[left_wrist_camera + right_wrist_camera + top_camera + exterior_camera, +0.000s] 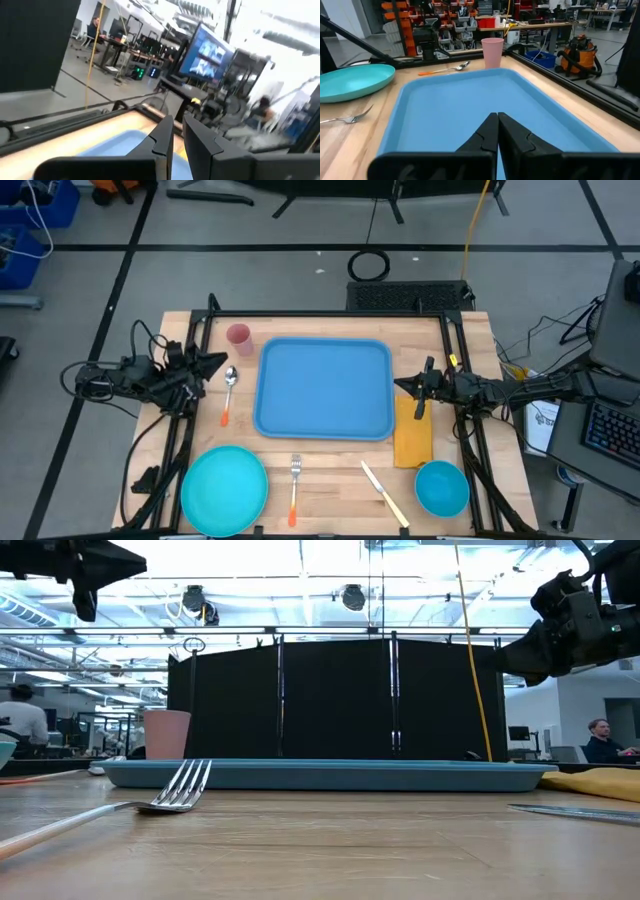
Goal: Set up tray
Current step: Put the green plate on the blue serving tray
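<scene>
The light-blue tray (325, 390) lies flat in the middle of the table and has nothing on it; it also shows in the low view (330, 773) and the right wrist view (470, 105). My left gripper (220, 363) is slightly open and empty, held above the table by the tray's left edge, over the spoon (229, 385). My right gripper (403, 385) is shut and empty, held above the tray's right edge. In the right wrist view its fingertips (497, 120) point across the tray.
A pink cup (238, 335) stands at the far left. A teal plate (224, 490), a fork (295, 485), a knife (385, 495) and a blue bowl (441, 487) lie along the near edge. A yellow napkin (412, 435) lies right of the tray.
</scene>
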Robot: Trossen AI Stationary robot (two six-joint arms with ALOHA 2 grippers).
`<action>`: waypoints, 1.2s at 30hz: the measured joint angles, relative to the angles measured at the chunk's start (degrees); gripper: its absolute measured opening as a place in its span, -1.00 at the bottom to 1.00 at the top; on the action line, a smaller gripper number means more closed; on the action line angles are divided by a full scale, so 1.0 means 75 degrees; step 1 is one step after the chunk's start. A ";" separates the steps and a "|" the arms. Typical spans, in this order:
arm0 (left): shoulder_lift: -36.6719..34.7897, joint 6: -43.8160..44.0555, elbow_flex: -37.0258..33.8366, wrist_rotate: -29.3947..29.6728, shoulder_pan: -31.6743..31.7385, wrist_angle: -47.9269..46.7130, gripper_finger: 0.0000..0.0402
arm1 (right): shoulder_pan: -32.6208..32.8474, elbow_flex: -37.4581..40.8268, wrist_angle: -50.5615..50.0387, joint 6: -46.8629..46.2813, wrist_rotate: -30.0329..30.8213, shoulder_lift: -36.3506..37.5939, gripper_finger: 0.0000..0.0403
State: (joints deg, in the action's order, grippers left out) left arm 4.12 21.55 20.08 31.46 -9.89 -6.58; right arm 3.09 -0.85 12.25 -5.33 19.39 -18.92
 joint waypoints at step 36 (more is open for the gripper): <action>0.5250 0.1528 0.1037 -0.2695 -0.1163 -0.2169 -0.16 | 0.0000 0.0001 -0.0066 -0.0200 0.0007 -0.0145 -1.00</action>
State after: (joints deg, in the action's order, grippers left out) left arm 43.49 33.01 27.85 11.24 -18.61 -22.85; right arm 3.09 -0.84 11.76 -6.83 19.44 -20.00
